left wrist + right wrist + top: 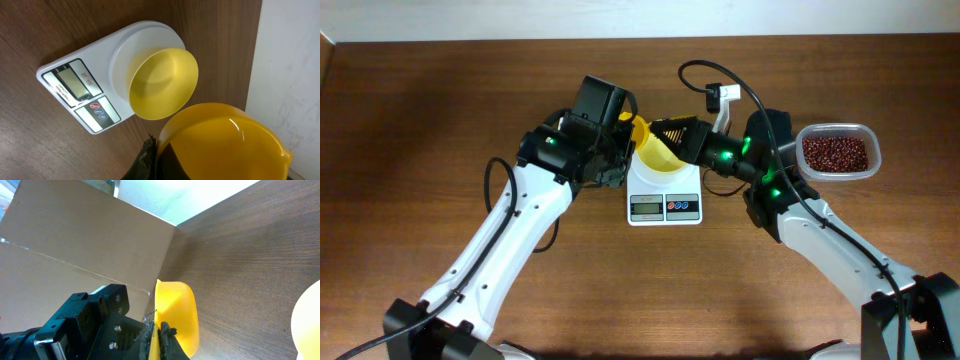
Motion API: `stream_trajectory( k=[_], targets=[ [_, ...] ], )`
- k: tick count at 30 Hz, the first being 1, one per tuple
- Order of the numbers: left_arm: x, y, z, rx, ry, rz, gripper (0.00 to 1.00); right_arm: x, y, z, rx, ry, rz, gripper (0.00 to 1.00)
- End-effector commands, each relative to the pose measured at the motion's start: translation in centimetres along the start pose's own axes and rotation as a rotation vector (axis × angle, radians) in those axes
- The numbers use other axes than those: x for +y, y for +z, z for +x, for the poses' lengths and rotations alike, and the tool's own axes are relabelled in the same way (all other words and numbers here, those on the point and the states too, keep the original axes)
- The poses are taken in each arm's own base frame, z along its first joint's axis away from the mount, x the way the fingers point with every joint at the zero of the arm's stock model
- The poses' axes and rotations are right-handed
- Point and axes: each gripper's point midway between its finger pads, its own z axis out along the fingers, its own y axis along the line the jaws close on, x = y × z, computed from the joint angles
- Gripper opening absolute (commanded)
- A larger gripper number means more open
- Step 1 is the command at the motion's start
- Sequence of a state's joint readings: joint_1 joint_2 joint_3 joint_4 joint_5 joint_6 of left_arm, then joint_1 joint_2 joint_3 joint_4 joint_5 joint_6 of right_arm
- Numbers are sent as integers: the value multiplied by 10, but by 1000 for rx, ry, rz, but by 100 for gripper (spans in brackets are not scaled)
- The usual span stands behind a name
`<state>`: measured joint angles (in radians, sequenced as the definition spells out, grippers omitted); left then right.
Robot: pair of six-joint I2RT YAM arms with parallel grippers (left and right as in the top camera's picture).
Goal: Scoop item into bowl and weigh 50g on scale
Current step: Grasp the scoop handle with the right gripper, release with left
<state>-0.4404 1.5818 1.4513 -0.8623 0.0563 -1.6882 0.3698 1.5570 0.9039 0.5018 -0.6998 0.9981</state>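
Brown wood table (440, 90) carries 2 things: white scale (665, 207) centre, clear tub (873, 160) right.

Bright, even light from above; soft shadows lie on the table (420, 120) beneath both arms. A white glare streak crosses the scoop (225, 145) close beside the left gripper (150, 162). The right gripper (159, 340) is itself sharp.

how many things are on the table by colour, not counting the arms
yellow: 2, the bowl and the scoop
white: 1, the scale
clear: 1, the tub
reddish-brown: 1, the heap of beans in the tub
total: 5
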Motion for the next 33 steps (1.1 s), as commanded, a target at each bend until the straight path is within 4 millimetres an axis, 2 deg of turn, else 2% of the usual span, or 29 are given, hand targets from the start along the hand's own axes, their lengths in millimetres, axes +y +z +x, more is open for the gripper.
stream_trajectory(
  k=[1, 3, 7, 8, 10, 11, 21, 30, 33],
  targets=[
    [0, 1, 4, 5, 7, -7, 0, 20, 1, 4, 28, -32, -59, 4],
    [0, 1, 4, 4, 7, -7, 0, 20, 1, 4, 28, -32, -60, 4],
    [1, 1, 4, 4, 6, -10, 0, 18, 1, 2, 15, -32, -52, 46],
    [1, 1, 4, 4, 6, -11, 0, 18, 1, 0, 8, -32, -48, 49],
    [1, 1, 4, 4, 6, -11, 0, 18, 1, 0, 9, -32, -48, 47],
    [1, 1, 4, 4, 6, -11, 0, 18, 1, 0, 9, -32, -48, 39],
    [3, 1, 9, 10, 17, -16, 0, 16, 1, -2, -8, -31, -38, 38],
    [4, 1, 9, 10, 23, -18, 0, 16, 1, -2, -7, -31, -37, 6],
    [4, 1, 9, 10, 23, -20, 0, 16, 1, -2, -7, -31, -37, 4]
  ],
)
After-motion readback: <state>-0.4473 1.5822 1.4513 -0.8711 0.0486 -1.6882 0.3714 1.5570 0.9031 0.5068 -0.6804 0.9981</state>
